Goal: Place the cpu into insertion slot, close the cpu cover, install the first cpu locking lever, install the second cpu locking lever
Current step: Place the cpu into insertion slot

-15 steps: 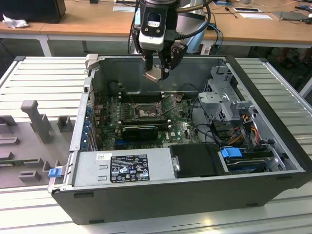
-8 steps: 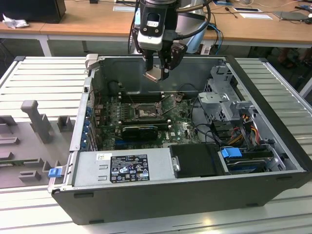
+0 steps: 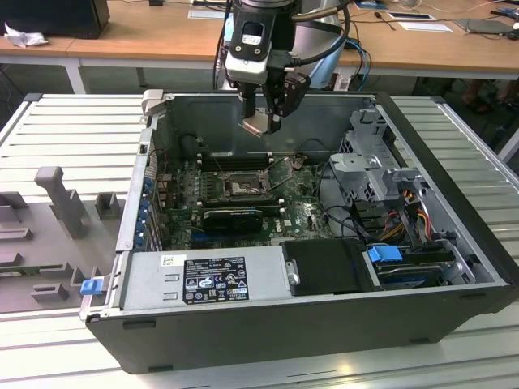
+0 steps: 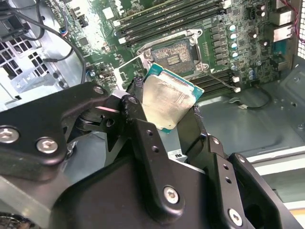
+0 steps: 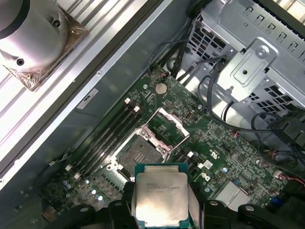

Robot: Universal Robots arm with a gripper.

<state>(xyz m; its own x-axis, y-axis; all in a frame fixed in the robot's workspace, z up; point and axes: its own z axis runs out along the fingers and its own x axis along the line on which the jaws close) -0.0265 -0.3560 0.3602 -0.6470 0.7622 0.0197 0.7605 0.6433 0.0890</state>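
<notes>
My gripper (image 3: pixel 261 121) hangs above the open computer case, shut on the cpu (image 3: pixel 257 124), a flat silvery-grey square with a green edge. In both wrist views the cpu (image 4: pixel 167 99) (image 5: pixel 161 195) sits clamped between the black fingers (image 4: pixel 139 119). The insertion slot (image 3: pixel 242 188) (image 5: pixel 137 152) (image 4: pixel 174 53) lies below on the green board, bare, its dark centre exposed. The cpu cover (image 5: pixel 169 123) stands flipped up at one edge of the slot. A thin locking lever (image 4: pixel 222 81) sticks up beside the slot. The cpu is well above the slot and touches nothing else.
Long black memory slots (image 3: pixel 233 160) run behind the socket and a black finned card (image 3: pixel 233 217) lies in front of it. A metal drive cage (image 3: pixel 375 158) with cables fills the exterior view's right. The power supply (image 3: pixel 207 278) lines the near wall.
</notes>
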